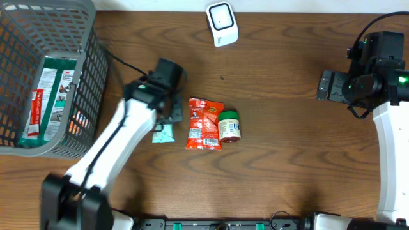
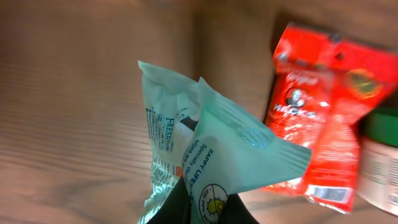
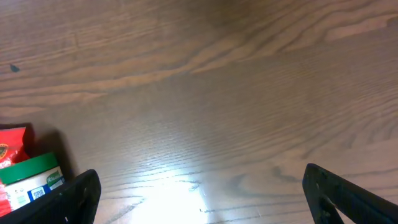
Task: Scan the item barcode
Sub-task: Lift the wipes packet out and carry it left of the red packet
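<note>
Left end effector (image 1: 167, 118) clamped on teal packet (image 2: 214, 149), long axis seemingly running out from the jaws. Scanner (image 1: 222, 23) sits well beyond it. Right end effector (image 3: 199, 199) open, idle.

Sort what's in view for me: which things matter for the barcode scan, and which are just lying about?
In the job:
teal packet, gripped by the left pincer
white scanner

Lying about:
red snack packet
green-lidded jar
grey basket
</note>
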`<move>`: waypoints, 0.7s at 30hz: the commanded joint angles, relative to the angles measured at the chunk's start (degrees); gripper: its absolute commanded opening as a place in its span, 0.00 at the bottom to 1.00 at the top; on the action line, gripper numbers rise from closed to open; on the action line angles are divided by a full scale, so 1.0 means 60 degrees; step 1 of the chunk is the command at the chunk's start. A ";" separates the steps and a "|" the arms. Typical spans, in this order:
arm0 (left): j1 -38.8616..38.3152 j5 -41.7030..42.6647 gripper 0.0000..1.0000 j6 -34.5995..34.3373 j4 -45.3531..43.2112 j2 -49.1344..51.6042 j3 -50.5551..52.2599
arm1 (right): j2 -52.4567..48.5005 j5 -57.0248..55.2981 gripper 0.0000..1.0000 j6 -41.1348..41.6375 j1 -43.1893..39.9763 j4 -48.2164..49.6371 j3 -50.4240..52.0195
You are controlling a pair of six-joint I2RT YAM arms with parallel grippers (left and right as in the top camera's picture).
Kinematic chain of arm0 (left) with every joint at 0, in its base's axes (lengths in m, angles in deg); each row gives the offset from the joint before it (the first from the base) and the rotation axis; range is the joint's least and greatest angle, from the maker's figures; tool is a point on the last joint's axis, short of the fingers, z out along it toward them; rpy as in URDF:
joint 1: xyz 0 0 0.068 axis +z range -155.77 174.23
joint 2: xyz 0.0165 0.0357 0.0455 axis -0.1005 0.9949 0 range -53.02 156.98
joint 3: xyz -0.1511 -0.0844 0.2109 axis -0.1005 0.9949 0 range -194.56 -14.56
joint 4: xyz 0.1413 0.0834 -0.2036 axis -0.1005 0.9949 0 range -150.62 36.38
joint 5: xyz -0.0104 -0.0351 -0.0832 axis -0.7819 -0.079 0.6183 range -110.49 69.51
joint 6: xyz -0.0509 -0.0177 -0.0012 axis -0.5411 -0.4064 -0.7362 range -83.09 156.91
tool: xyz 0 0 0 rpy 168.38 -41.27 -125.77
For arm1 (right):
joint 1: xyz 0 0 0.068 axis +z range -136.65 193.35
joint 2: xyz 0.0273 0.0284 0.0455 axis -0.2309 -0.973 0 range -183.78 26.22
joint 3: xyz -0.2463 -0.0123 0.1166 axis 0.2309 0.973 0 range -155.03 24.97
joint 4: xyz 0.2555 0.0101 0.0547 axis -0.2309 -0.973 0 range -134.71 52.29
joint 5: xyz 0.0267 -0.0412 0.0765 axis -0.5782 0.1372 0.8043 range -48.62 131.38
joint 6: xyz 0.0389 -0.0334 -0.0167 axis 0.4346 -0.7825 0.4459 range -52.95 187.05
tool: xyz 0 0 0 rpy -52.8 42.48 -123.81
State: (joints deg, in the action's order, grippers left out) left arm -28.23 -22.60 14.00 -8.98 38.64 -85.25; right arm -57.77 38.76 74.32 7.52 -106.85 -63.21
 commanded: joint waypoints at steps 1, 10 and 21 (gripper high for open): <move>-0.0204 -0.0586 0.07 -0.0492 -0.0219 0.0758 -0.0055 | 0.0011 -0.0087 0.99 0.0138 -0.0022 0.0015 -0.0098; -0.0379 -0.1013 0.07 -0.0659 -0.0492 0.2040 -0.0055 | 0.0011 -0.0087 0.99 0.0142 -0.0022 0.0015 -0.0098; -0.0448 -0.0882 0.77 -0.0106 -0.0572 0.2167 -0.0284 | 0.0011 -0.0087 0.99 0.0138 -0.0022 0.0015 -0.0098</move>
State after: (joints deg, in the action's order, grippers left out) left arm -31.37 -27.30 11.07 -13.05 51.80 -85.25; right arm -57.77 38.76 74.32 7.52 -106.85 -63.21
